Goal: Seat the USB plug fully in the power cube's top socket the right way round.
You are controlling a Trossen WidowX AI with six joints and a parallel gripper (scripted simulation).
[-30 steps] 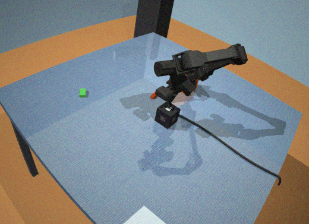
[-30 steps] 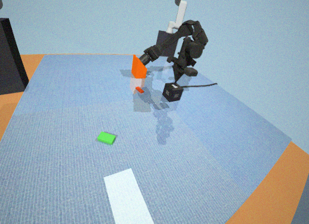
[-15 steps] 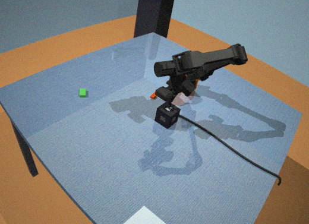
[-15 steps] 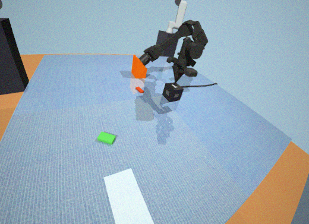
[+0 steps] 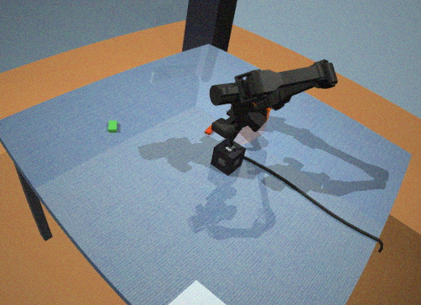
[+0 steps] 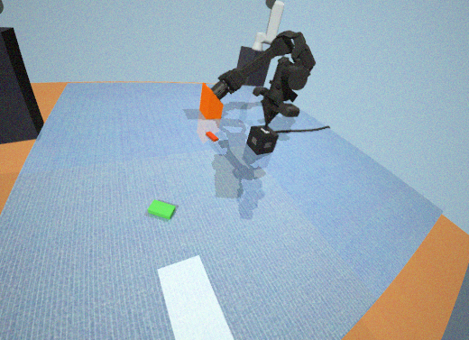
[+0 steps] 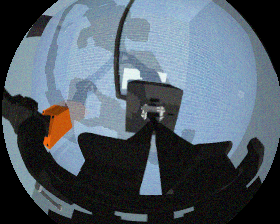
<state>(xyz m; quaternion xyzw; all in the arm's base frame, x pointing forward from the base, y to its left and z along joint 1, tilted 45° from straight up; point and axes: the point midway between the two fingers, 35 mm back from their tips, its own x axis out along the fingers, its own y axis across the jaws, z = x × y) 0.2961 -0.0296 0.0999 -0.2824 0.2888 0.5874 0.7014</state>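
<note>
the black parallel-jaw gripper (image 7: 151, 117) is closed on the small silver usb plug (image 7: 151, 111), held directly above the black power cube (image 5: 227, 157), long axis vertical.

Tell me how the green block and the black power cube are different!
The green block is bright green, flat and low; the power cube is black and stands taller. The green block lies alone, far from the arm; the power cube sits right under the pincer, which is shut on the USB plug on top of it. A black cable runs from the power cube; the green block has none. Both rest on the blue table.
</note>
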